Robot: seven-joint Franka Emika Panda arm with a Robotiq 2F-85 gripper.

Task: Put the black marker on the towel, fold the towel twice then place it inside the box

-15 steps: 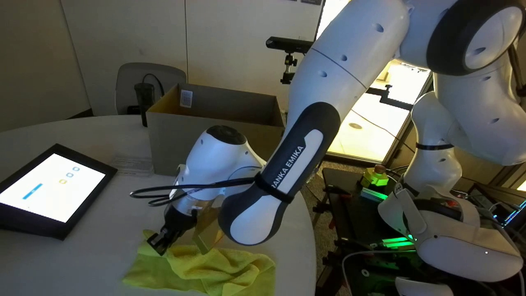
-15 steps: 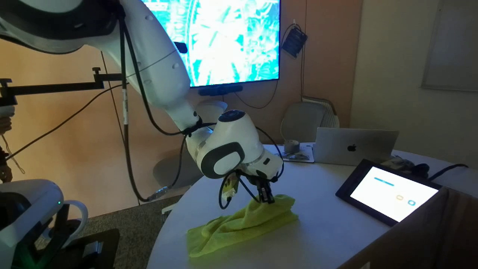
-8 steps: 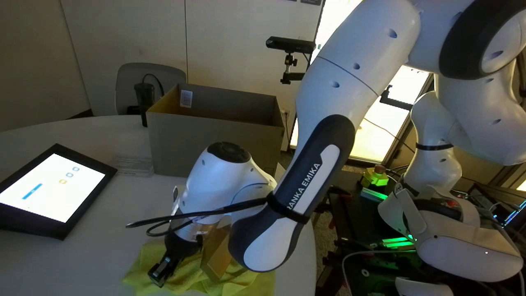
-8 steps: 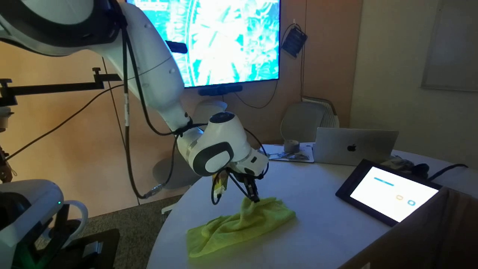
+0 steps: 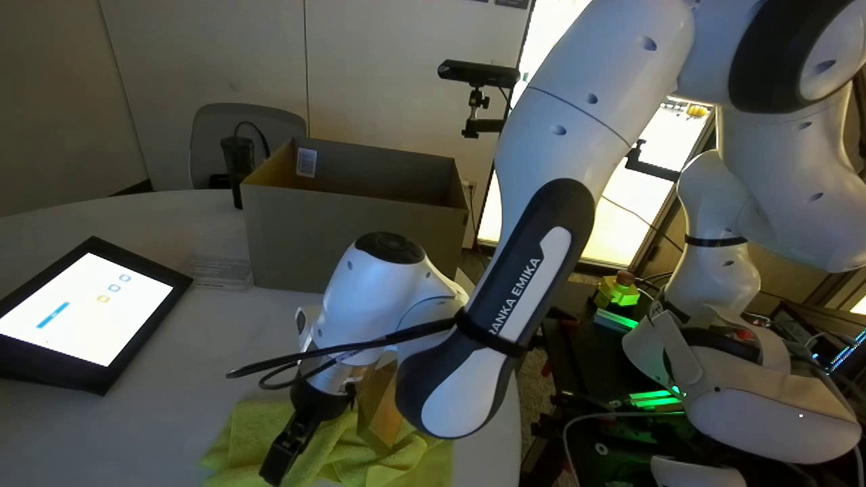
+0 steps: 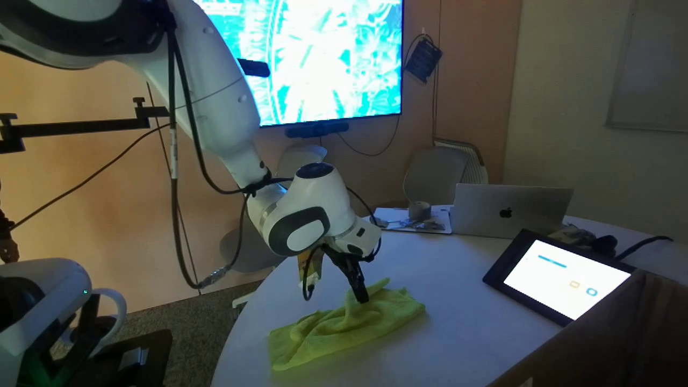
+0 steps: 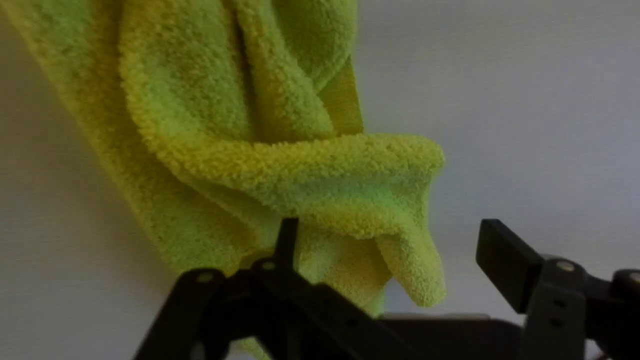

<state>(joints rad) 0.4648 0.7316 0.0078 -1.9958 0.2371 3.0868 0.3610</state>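
Note:
The yellow-green towel (image 6: 344, 336) lies folded over and rumpled on the white table, and both exterior views show it. My gripper (image 7: 391, 235) is open, its two fingers far apart. In the wrist view a drooping end of the towel (image 7: 345, 175) shows in the gap, and neither finger pinches it. Seen from outside, the gripper (image 6: 362, 298) points down at the cloth's upper folds; whether it touches them I cannot tell. The brown cardboard box (image 5: 325, 237) stands open-topped behind the arm. The black marker is hidden or out of view.
A black-framed tablet (image 5: 88, 311) with a bright screen lies on the table beside the box. A silver laptop (image 6: 510, 210) and a grey roll (image 6: 419, 210) stand farther off. The table's rounded edge (image 6: 231, 333) runs close to the towel.
The gripper's fingers have spread apart. In the exterior views the arm has shifted leftward in one and lower in another, while the towel's raised end has sagged and been let go.

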